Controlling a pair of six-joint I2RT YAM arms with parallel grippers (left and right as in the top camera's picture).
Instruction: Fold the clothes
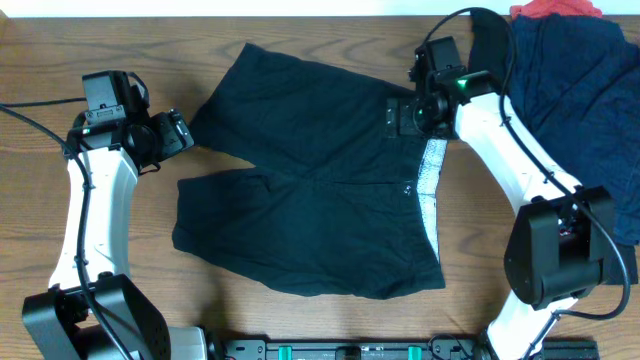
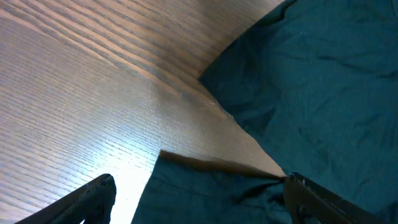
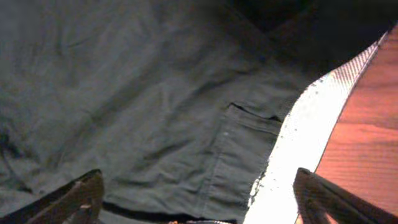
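Black shorts are lying flat mid-tabletop, waistband to the right. Being soft, light and limp, they are probably best taken by the hem or waistband corners. The left gripper and right gripper are hovering, jaws wide and empty. The navy and red pile is running off frame.
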